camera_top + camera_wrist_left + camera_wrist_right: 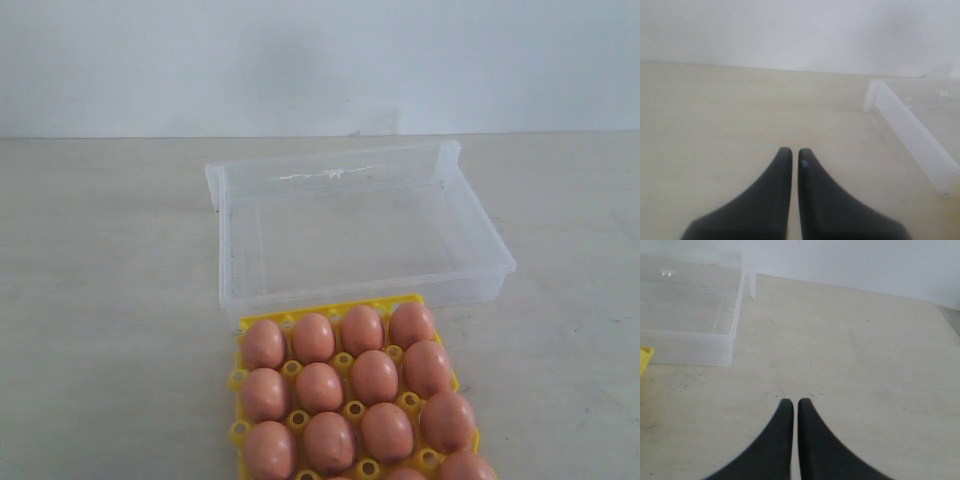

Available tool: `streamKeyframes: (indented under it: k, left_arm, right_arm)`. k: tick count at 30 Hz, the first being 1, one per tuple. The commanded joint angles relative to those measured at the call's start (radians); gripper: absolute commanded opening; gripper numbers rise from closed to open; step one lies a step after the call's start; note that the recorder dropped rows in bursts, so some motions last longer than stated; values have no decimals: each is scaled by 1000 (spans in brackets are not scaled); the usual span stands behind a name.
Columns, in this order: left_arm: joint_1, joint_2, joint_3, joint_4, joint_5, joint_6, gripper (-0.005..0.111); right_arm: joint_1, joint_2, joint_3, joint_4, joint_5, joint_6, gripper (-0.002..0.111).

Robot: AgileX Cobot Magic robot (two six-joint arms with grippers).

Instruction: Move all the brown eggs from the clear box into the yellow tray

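A clear box point(300, 290) is seen near the middle of a pale desk point(100, 300), in front of a white wall point(300, 60) at the far side; its low walls and rolled rim are see-through, and its bare floor shows through them. A yellow tray point(343, 361) is set just on the near side of the box, its far edge right against or almost against the box's near wall; which of the two cannot be told. The brown eggs point(319, 387) are all held in the tray's round cups, each upright, four across. Three full rows are shown, and the tops of further eggs are cut off by the near edge of the exterior view. Yellow pegs are seen between the eggs. Neither arm is caught in the exterior view. In the left wrist view, the left end effector point(791, 152) is shown with its dark fingers pressed together, only a thin slit between them. It is held over bare desk to the left of the box, with nothing gripped. In the right wrist view, the right end effector point(792, 402) is likewise pressed together and empty, over bare desk to the right of the box and tray.
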Motion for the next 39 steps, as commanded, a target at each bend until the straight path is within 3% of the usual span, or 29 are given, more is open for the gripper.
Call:
streamKeyframes:
  k: [1,39]
  left_arm:
    - [-4,-2,4,4,0,0,4]
    - [-8,-2,4,4,0,0,4]
  right_arm:
    - [5,-4,0,-3,1,-6,0]
    - [5,-4,0,9,-18,-4,0]
